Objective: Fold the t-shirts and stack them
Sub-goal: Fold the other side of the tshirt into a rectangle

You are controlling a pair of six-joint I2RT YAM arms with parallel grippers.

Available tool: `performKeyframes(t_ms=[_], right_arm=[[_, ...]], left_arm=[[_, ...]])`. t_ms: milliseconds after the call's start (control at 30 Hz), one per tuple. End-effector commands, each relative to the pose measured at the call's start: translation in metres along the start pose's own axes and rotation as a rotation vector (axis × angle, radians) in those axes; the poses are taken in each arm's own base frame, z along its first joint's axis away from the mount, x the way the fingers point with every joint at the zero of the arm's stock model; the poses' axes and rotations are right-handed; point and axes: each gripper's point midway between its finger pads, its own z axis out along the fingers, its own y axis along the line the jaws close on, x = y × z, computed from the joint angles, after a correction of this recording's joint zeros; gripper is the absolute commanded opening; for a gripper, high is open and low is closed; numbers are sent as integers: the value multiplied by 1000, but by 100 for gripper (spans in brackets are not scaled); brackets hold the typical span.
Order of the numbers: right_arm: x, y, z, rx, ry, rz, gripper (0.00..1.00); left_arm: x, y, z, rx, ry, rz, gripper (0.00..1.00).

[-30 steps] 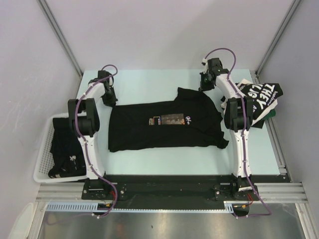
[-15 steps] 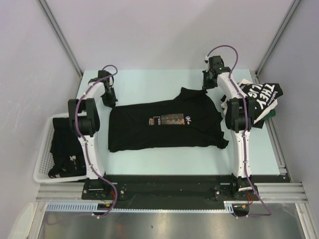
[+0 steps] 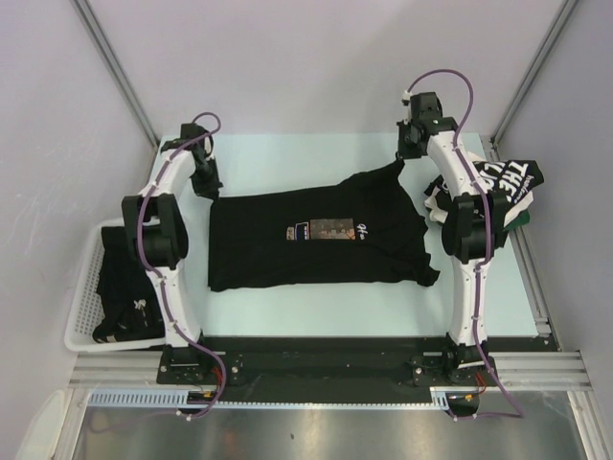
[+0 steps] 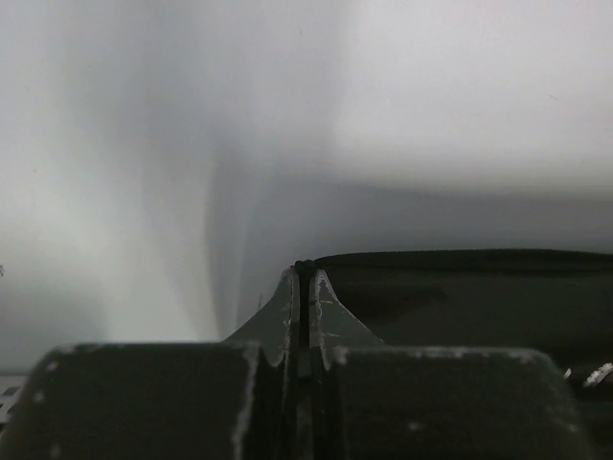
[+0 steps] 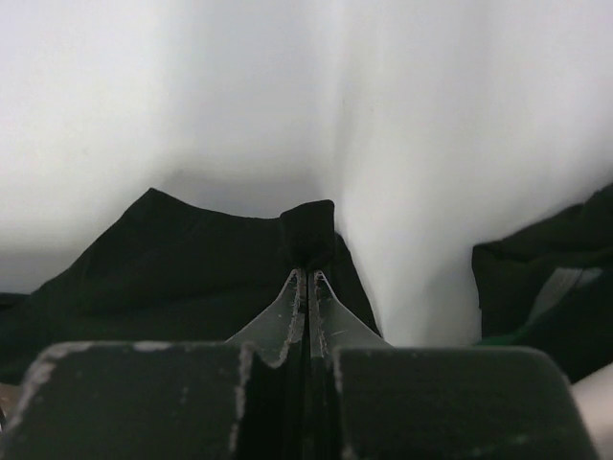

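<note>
A black t-shirt (image 3: 316, 240) with an orange-white chest print lies spread across the middle of the table. My left gripper (image 3: 208, 185) is at its far left corner, and in the left wrist view the gripper (image 4: 305, 272) is shut on a thin black fabric edge of the shirt (image 4: 460, 297). My right gripper (image 3: 406, 157) is at the far right corner, pulling it up into a peak. In the right wrist view the gripper (image 5: 307, 274) is shut on a tuft of the shirt (image 5: 192, 259). A second t-shirt (image 3: 506, 184) with white block lettering lies crumpled at the right edge.
A white mesh basket (image 3: 84, 305) at the near left holds more black clothing (image 3: 124, 287). The lettered shirt (image 5: 546, 278) lies close to the right of my right gripper. Metal frame posts and white walls enclose the table (image 3: 287, 158).
My left gripper has closed on the shirt's far left edge. Both arms have reached farther back, and the right gripper has drawn the far right corner up and away.
</note>
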Motion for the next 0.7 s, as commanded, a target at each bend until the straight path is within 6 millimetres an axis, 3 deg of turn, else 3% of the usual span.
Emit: performKeyframes(t_ms=[0, 400, 667], right_arm=[[11, -12, -27, 47, 50, 3, 0], [56, -14, -71, 79, 192, 71, 0], [84, -10, -97, 61, 285, 101, 0]], left_arm=[[-6, -6, -42, 43, -42, 32, 0], [31, -15, -83, 87, 0, 53, 2], [68, -17, -92, 107, 61, 68, 2]])
